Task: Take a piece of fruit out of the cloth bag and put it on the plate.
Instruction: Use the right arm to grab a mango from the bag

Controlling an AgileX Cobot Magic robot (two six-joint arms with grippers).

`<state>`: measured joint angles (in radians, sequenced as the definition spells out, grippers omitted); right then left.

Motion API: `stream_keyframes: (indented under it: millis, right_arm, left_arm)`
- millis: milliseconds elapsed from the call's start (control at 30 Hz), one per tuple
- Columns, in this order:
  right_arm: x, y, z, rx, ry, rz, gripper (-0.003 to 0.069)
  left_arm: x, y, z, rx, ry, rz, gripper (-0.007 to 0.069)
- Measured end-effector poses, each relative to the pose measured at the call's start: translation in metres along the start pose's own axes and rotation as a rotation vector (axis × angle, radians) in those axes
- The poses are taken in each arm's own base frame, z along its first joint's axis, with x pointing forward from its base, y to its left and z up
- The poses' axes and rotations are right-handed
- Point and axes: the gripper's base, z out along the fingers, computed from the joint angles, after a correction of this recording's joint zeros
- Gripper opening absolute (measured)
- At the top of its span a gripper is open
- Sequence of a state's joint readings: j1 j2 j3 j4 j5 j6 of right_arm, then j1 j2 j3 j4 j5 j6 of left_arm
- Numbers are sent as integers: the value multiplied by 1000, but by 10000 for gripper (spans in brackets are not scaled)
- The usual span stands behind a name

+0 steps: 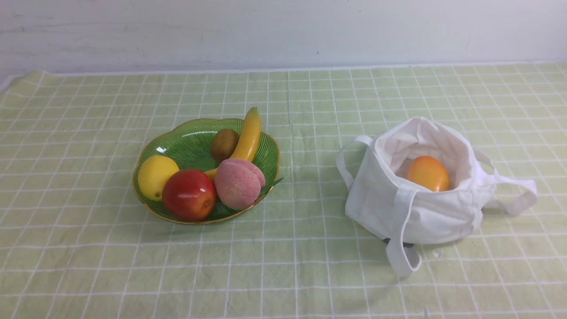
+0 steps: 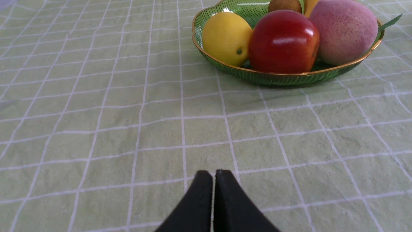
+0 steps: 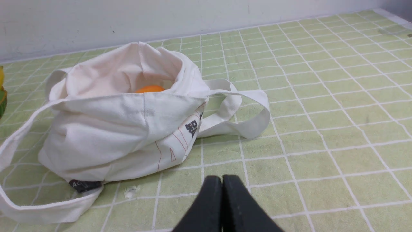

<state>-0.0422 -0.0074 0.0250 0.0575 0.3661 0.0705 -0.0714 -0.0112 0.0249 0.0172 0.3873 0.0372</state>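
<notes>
One fruit (image 1: 428,173) in bag (image 1: 412,208); left gripper (image 2: 214,175) and right gripper (image 3: 222,180) closed, empty. Right one, near bag: open wide, descend through mouth, avoid cloth.

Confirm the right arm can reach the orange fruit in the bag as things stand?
Probably yes. The bag sits open-mouthed with the fruit exposed inside, and only bare tablecloth lies between it and the right tool, which is shut now.
</notes>
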Motion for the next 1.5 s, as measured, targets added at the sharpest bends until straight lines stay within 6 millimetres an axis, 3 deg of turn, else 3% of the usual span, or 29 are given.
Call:
stream_keyframes:
  millis: [1267, 1333, 1500]
  right_arm:
    - [0, 0, 0, 0, 0, 1, -12]
    - [-1, 1, 0, -11, -13, 49, -12]
    - [-12, 4, -1, -76, -133, 412, -12]
  left_arm:
    - [0, 0, 0, 0, 0, 0, -8]
    - [0, 0, 0, 0, 0, 0, -8]
    - [0, 0, 0, 0, 0, 0, -8]
